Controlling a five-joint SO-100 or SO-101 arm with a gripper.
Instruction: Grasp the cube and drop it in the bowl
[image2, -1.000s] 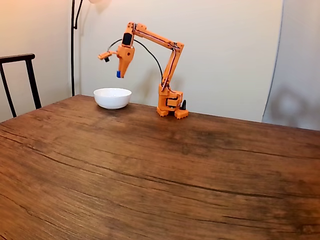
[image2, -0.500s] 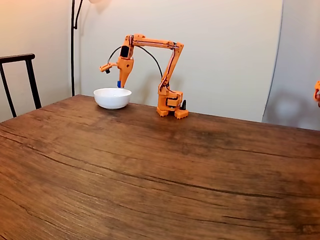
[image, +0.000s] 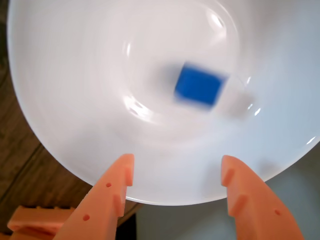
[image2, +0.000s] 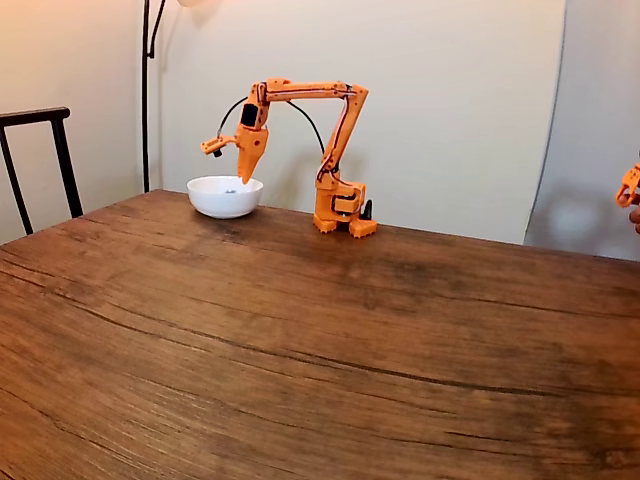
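Cube now loose in bowl

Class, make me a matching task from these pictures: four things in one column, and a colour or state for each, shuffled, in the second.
Things:
1. cube
2. bowl
3. end effector
4. table

Descriptions:
A. brown wood grain
B. orange, fingers apart, holding nothing
C. blue, lying inside the bowl
D. glossy white, round

Pairs: 1-C, 2-D, 3-B, 4-A
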